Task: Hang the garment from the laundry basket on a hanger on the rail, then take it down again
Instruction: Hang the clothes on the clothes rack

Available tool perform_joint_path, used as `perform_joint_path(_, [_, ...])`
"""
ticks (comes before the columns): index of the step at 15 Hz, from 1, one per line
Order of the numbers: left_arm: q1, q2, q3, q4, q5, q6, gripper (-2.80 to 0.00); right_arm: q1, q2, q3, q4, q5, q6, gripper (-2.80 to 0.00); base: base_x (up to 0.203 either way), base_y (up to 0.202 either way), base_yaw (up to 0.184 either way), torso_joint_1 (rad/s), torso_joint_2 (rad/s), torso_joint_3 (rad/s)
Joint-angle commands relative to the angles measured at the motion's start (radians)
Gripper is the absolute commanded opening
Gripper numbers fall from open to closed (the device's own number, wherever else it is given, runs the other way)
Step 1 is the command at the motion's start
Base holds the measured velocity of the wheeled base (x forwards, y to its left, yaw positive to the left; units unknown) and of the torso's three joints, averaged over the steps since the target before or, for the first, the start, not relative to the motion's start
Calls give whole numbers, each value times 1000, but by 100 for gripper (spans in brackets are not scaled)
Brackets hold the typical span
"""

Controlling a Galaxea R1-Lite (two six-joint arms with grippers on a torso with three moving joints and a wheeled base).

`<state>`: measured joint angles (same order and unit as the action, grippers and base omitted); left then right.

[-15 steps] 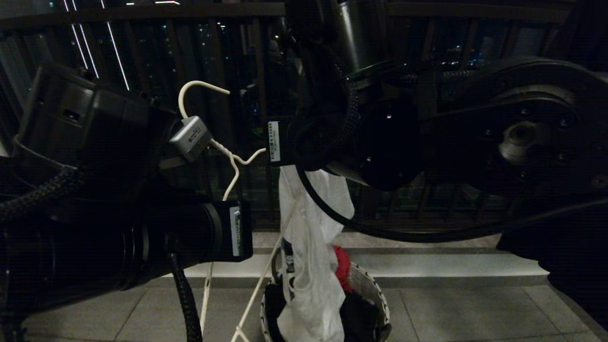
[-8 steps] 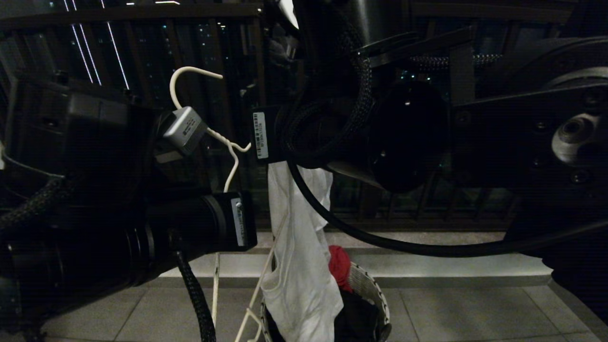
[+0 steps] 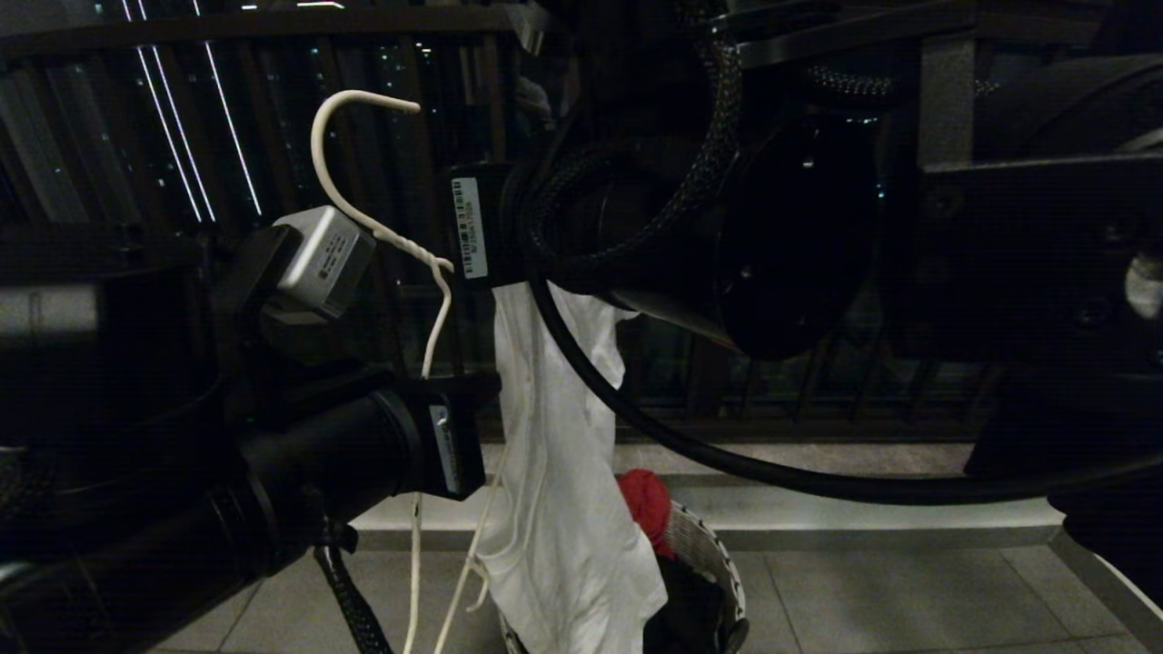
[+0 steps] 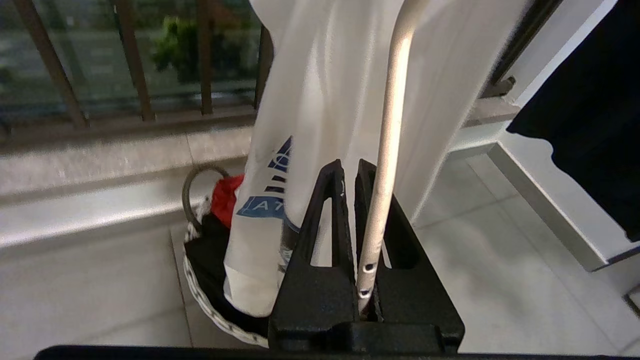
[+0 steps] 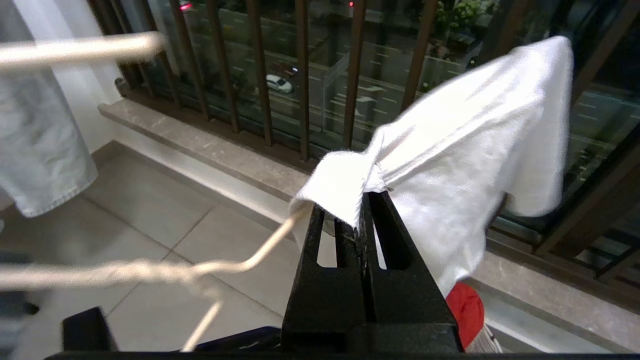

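Observation:
The garment [image 3: 554, 472], a white T-shirt with a blue print [image 4: 265, 205], hangs in a long bunch over the laundry basket [image 3: 713, 559], its lower end at the rim. My right gripper [image 5: 357, 210] is shut on a fold of the shirt [image 5: 465, 150]. One arm of the thin white wire hanger [image 5: 150, 270] runs into that fold. My left gripper [image 4: 350, 167] is shut on another wire of the hanger [image 4: 387, 150]. The hook [image 3: 345, 145] stands free in the air. The rail is out of view.
A red cloth [image 3: 643, 501] and dark clothes [image 4: 205, 250] lie in the basket. The dark balustrade [image 5: 300, 75] stands on a stone ledge [image 3: 818, 509] just behind. A pale garment [image 5: 40, 140] hangs on one side and a black one [image 4: 590, 100] on the other.
Both arms have risen and shifted left with hanger and shirt. The shirt hangs higher out of the basket. The left wrist has turned, so the hook stands higher.

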<state>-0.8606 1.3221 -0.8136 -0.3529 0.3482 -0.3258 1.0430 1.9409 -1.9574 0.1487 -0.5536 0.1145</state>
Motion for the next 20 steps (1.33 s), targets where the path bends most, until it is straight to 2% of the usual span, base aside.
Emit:
perform_joint_path(1, [0,-12,50,-93,1,24,-280,2,-8,1,2,-3,1,-280,0,0,0,0,0,0])
perform_joint_path(4, [0,-3,105,-212,0,77,-280,2,-11,0,0,-3,-1,-280,0,0,0,0,0,0])
perform_joint_path(20, [0,36,111,-268,6,90,-280,86,-10,3,-14,-12,-31,-280,0,0,0,0,0,0])
